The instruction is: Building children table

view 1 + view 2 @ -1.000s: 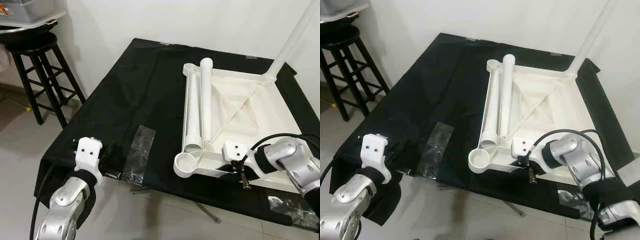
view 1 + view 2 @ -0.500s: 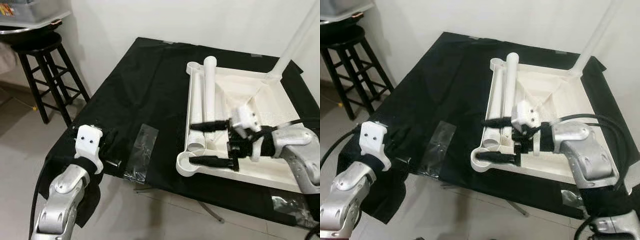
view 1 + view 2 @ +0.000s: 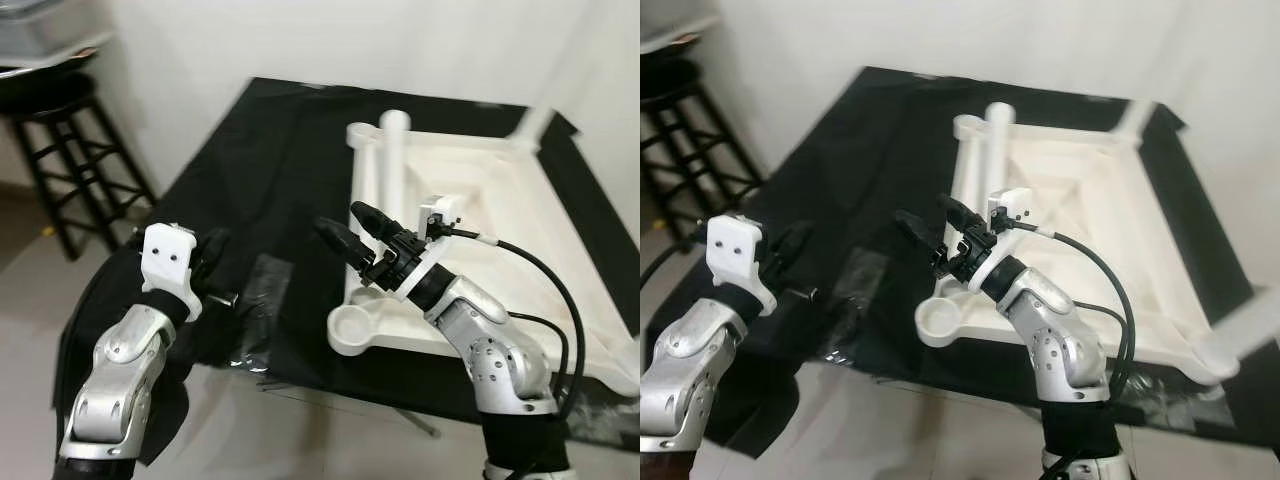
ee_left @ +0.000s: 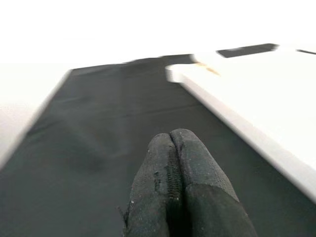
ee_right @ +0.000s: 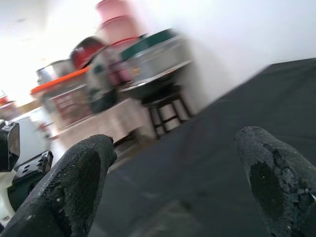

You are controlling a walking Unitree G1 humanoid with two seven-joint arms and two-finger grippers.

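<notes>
Tabletop (image 3: 480,215), white and turned underside up, lies on the right half of a desk draped in black cloth (image 3: 270,150). Two loose white leg tubes (image 3: 385,170) rest side by side along its left rim, and a round leg socket (image 3: 352,328) sits at its near left corner. The right gripper (image 3: 350,232) hangs above that near left corner, fingers spread wide and holding nothing, pointing out over the cloth. The left gripper (image 3: 215,245) sits near the desk's near left edge, fingers pressed together and empty. A strip of clear tape is stuck on the cloth between the left gripper and the tabletop. A black stool (image 3: 60,150) stands beyond the desk's left edge.
</notes>
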